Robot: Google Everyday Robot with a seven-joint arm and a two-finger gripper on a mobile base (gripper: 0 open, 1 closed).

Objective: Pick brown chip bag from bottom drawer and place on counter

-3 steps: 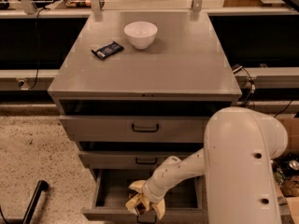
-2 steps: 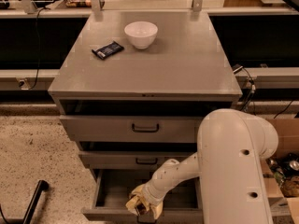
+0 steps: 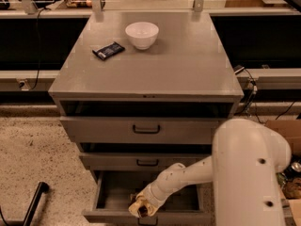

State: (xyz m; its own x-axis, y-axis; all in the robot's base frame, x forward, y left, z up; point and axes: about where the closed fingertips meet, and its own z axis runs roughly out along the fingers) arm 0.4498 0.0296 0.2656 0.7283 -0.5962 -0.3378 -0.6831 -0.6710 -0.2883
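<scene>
The bottom drawer (image 3: 106,197) is pulled open, and my white arm reaches down into it from the right. My gripper (image 3: 141,208) is at the drawer's front edge, left of centre. A tan-yellow crinkled shape with a dark brown patch (image 3: 142,212) sits right at the gripper. It is my gripper's own fingers, closing on the brown chip bag, and most of the bag is hidden by the arm. The grey counter (image 3: 178,65) is the cabinet's top, well above the gripper.
A white bowl (image 3: 142,34) and a small dark blue wrapped bar (image 3: 108,50) lie at the back of the counter. The two upper drawers (image 3: 146,129) stand slightly open. My arm's large white housing (image 3: 251,173) fills the lower right. A black post (image 3: 33,204) stands on the floor at the left.
The arm's white housing has shifted a little sideways. The gripper stays low at the front of the bottom drawer with its tan-yellow fingers closing.
</scene>
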